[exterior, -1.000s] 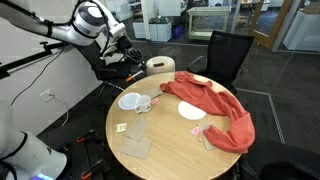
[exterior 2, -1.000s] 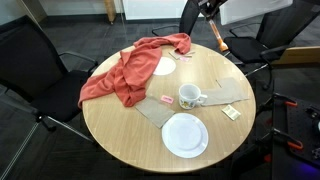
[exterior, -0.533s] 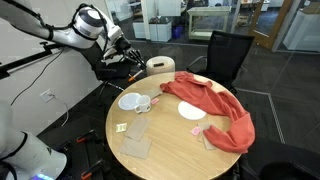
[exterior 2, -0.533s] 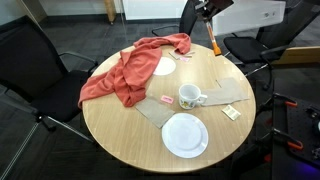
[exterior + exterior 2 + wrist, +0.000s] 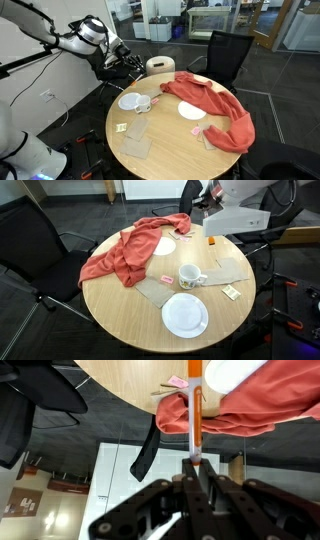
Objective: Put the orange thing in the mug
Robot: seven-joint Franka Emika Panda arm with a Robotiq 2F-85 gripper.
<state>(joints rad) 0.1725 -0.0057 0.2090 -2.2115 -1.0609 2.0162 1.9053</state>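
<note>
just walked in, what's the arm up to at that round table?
The gripper is shut on the orange stick, holding it by one end in the air near the edge of the table. The white mug stands upright beside the plate, apart from the gripper, so the stick is not yet in it. A red-orange cloth lies across the table.

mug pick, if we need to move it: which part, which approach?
Top-down on the mug wall: one finger inside the rim, one outside, opposite the handle. It stands upright, mouth open, and the plate lies close beside it, so a side approach looks cramped. The gripper is shut on the orange thing, so drop that first.
</note>
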